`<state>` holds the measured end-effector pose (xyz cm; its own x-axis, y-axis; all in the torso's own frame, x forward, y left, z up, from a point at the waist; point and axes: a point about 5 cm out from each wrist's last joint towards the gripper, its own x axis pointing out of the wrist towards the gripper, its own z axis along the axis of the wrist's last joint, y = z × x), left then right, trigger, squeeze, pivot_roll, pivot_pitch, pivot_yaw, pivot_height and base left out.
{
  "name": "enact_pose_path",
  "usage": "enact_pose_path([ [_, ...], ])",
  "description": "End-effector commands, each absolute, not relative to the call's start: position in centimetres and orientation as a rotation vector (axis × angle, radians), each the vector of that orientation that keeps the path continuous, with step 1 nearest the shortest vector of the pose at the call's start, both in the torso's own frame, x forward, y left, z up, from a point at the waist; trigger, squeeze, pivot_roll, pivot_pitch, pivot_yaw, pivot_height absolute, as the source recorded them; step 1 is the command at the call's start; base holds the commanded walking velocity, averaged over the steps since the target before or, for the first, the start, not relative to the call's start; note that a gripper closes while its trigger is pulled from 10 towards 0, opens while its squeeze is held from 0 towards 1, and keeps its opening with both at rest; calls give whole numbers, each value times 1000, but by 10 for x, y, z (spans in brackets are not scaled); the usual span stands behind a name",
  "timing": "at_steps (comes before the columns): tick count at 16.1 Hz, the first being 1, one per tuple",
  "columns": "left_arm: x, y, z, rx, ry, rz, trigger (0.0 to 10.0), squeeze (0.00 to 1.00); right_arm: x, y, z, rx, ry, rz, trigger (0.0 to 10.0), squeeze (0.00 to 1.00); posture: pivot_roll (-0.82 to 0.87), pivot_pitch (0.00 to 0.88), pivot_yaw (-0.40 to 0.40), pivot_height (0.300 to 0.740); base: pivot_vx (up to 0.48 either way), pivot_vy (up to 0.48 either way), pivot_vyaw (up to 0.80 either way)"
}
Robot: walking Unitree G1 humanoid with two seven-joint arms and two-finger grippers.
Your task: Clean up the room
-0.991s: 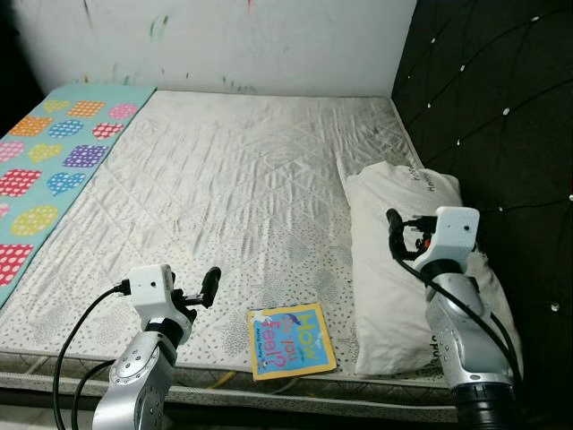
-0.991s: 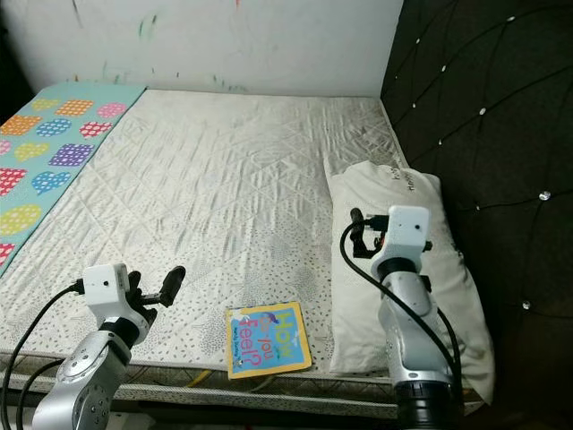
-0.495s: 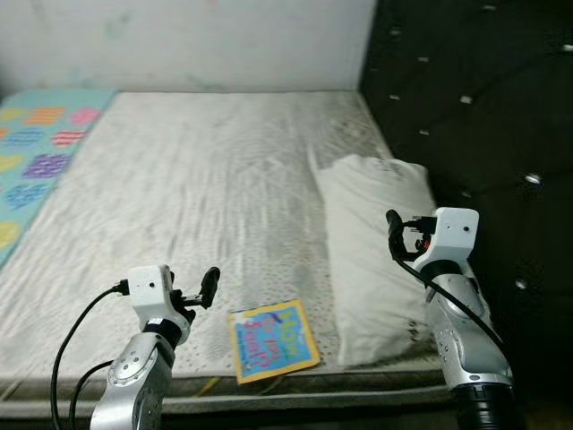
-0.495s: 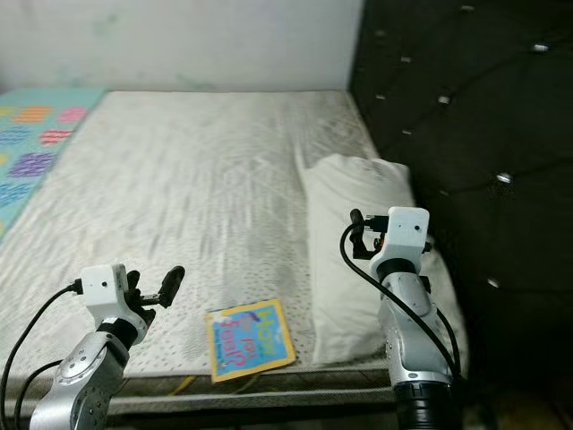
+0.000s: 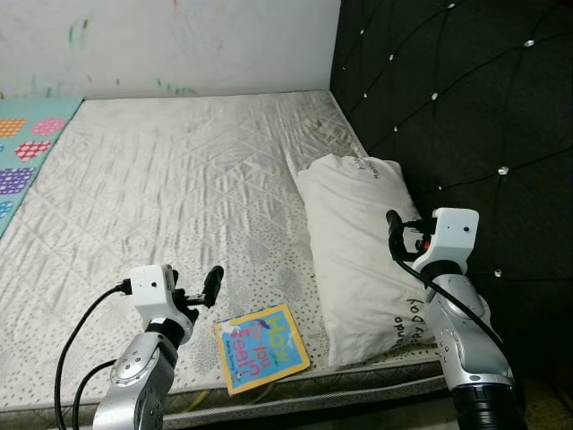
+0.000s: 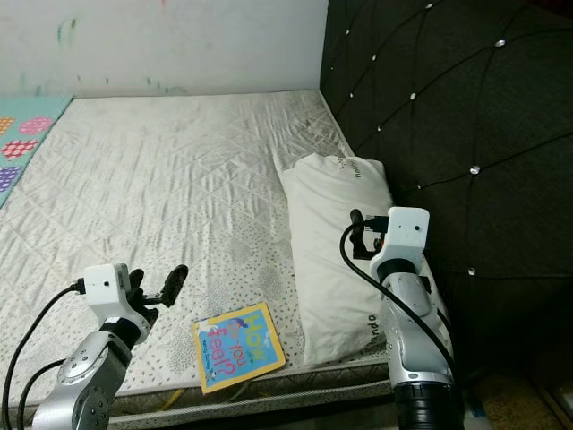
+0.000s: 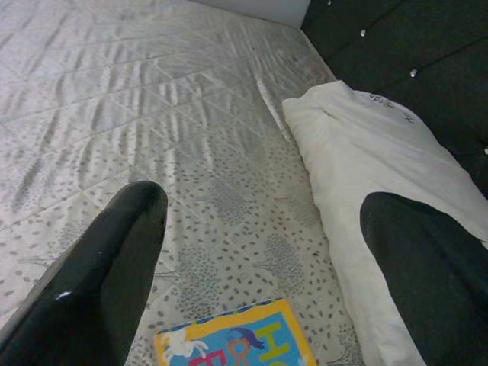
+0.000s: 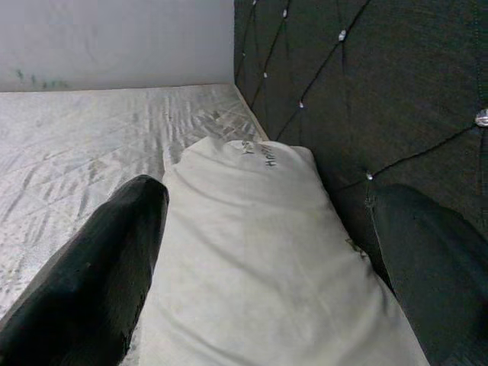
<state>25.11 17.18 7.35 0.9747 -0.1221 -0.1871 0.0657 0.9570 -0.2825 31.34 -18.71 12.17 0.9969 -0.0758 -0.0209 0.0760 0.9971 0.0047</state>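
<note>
Your head camera has swung right since a second ago: the bed has slid leftward across the frame, the patterned play mat is nearly gone at the left edge, and more of the tufted headboard fills the right. Nothing on the bed has itself shifted, and both arms hold the same pose.

Nearest you, at lower centre, the children's picture book [image 5: 262, 348] lies flat, cover up, right at the mattress's near edge, a little askew. Your left gripper [image 5: 211, 287] hovers just beside its upper left corner, fingers spread and holding nothing; in the left wrist view the book's top edge [image 7: 236, 337] sits between the two black fingers [image 7: 107, 267]. Your right gripper [image 5: 394, 235] hangs over the pillow's right side, likewise released and empty.

The book looks thin, light and fairly stiff, with a glossy cover that could slip. Lying flush on soft quilting, it offers little to pinch from above; you'd likely do best taking the corner that nears the mattress edge, or pressing one finger into the padding to get under it.

Further back, the white pillow [image 5: 358, 242] lies lengthwise against the black headboard [image 5: 448, 107]: soft, bulky, light, best pinched at a corner or seam. Beyond stretches the bare quilted mattress [image 5: 170, 179], the play mat [image 5: 20, 157] at far left, and the marked white wall [image 5: 161, 45].
</note>
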Motion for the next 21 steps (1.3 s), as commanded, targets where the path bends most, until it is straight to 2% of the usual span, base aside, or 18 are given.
enact_pose_path([
  [1, 252, 171, 77, -276, 194, -106, 10000, 0, 313, -189, 124, 5, 8, -77, 10000, 0, -137, 0, 7, 740, 0, 0, -519],
  [13, 252, 170, 75, -298, 198, -108, 10000, 0, 309, -187, 121, -22, 15, -47, 10000, 0, -143, 0, 4, 740, 0, 0, 0],
  [21, 251, 170, 76, -292, 194, -107, 10000, 0, 305, -184, 117, -20, 26, -22, 10000, 0, -143, 0, 3, 645, 0, 0, 0],
])
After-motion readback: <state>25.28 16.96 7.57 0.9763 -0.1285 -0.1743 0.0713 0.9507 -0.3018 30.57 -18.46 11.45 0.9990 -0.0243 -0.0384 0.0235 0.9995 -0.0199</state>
